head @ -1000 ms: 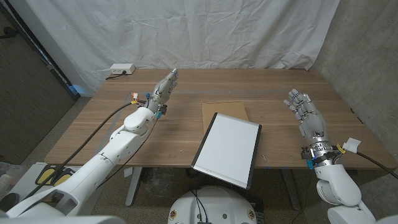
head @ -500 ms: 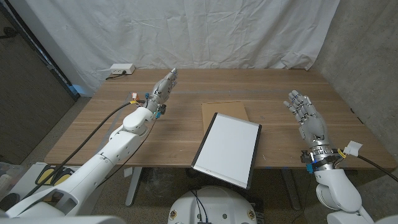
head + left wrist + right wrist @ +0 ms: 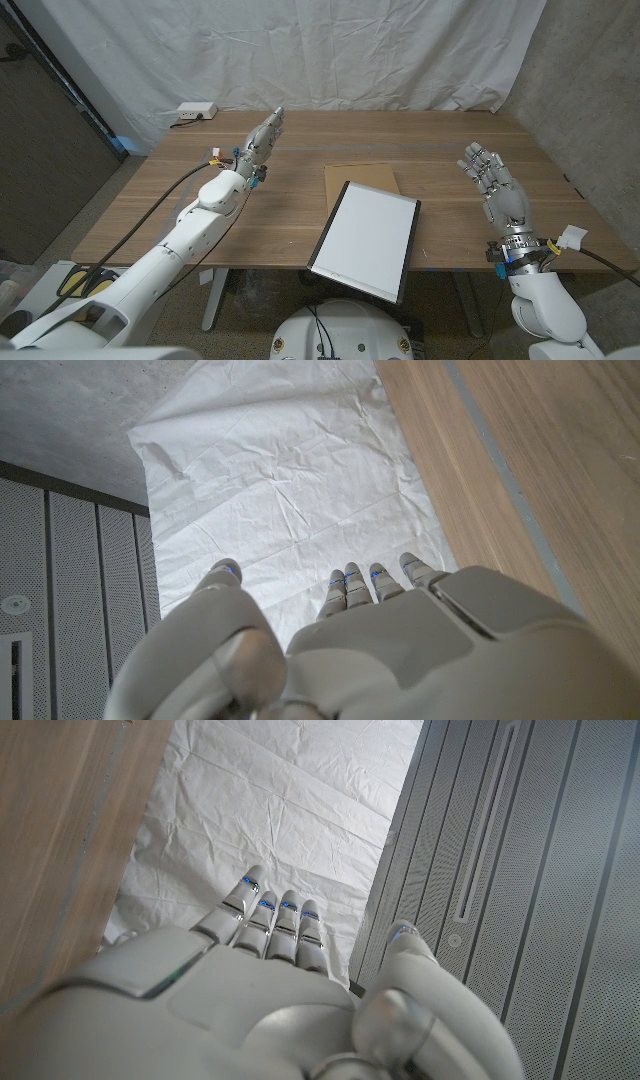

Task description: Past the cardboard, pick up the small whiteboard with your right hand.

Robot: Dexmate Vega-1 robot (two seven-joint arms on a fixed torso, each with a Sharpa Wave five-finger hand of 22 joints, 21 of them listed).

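Right now, from where I stand:

Whiteboard: the small whiteboard (image 3: 365, 240) lies flat at the table's near middle, tilted; its near end hangs over the table's front edge.

Cardboard: the brown cardboard (image 3: 361, 181) lies flat on the far side of the whiteboard; its near part is tucked under the whiteboard's far end, so that edge is hidden.

Right hand: the right hand (image 3: 498, 188) is raised over the table's right side, well apart from the whiteboard, fingers (image 3: 482, 163) spread and extended, holding nothing. In its wrist view the hand's palm side shows with the fingers straight; the back is hidden.

Left hand: the left hand (image 3: 258, 147) reaches out over the far left part of the table, fingers long and close together, nothing in it. It does not touch the wood. In the left wrist view the hand (image 3: 380, 650) shows from its palm side, fingertips only just visible.

Table: the wooden table (image 3: 160, 210) carries a white power strip (image 3: 195, 112) at its far left corner; its detail is too small to read.

Backdrop: a wrinkled white sheet (image 3: 330, 50) hangs behind.
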